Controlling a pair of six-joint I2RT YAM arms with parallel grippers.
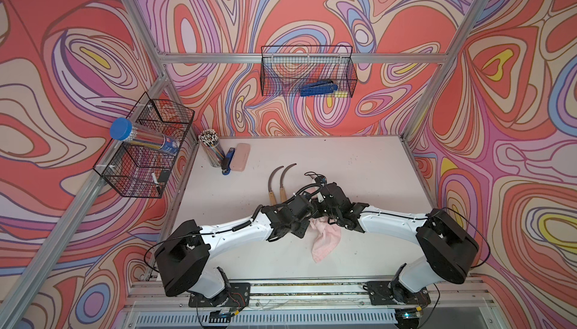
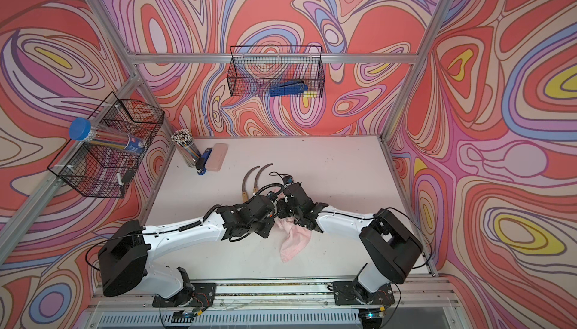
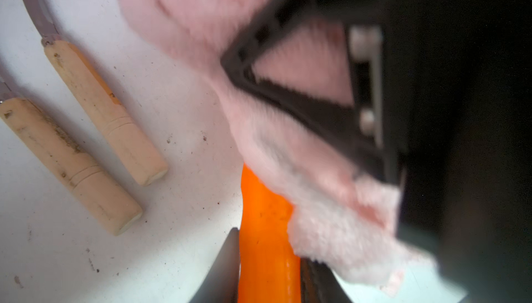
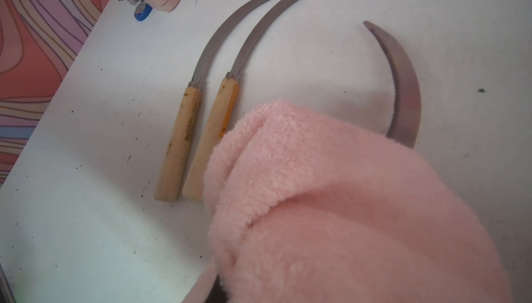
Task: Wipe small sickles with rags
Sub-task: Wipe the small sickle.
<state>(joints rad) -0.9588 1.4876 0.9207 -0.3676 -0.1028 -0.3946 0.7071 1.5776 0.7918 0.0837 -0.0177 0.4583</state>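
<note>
Two small sickles with pale wooden handles lie side by side left of the table's middle; the right wrist view shows them whole. My left gripper is shut on the bright orange handle of a third sickle. That sickle's curved toothed blade sticks out past the pink rag. My right gripper is shut on the rag, which wraps its fingers and covers the base of the blade. In both top views the rag's loose end hangs below the two wrists.
At the far left corner stand a cup of pencils, a blue stapler and a rigid pink case. Wire baskets hang on the left wall and the back wall. Dirt specks dot the white table.
</note>
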